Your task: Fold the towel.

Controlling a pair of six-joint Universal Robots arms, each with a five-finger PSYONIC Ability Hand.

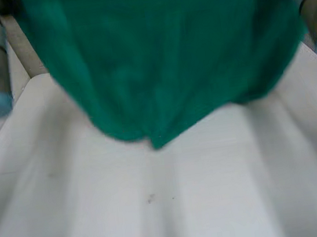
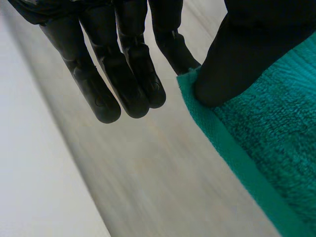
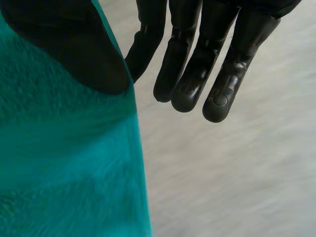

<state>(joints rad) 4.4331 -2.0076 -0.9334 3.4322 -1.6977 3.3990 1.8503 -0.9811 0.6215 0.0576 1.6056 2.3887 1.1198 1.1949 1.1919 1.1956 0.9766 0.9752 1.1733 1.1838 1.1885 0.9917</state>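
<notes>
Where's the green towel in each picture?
Head view: the towel hangs spread wide above the table.
Left wrist view: its edge is pinched by the thumb of the left hand.
Right wrist view: its edge is pinched by the thumb of the right hand.
Shared landmark: the white table.

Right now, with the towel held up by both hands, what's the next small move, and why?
Probably lower both hands together so the hanging edge of the towel meets the table first. It hangs with its lower edge sagging unevenly over the table, and the left hand and right hand each pinch its edge under the thumb, so the hold looks secure.
</notes>
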